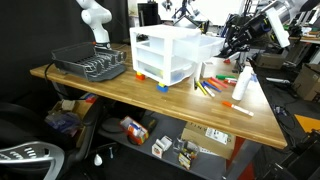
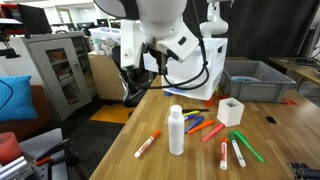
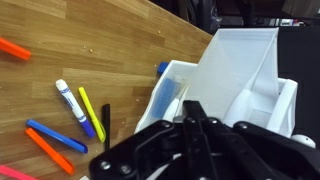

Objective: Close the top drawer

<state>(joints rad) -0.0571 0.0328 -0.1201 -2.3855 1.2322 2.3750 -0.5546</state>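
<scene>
The small white drawer unit stands mid-table. Its top drawer is pulled well out to the right; the two lower drawers sit in. In the wrist view the open top drawer stretches away from the unit, which has a blue foot. My gripper hangs at the drawer's outer end. It also shows in an exterior view and in the wrist view. Its fingers are shut together and hold nothing. I cannot tell whether they touch the drawer.
Several coloured markers lie on the wooden table in front of the unit. A white bottle stands near them, beside a small white cup. A dish rack and grey bin sit further off.
</scene>
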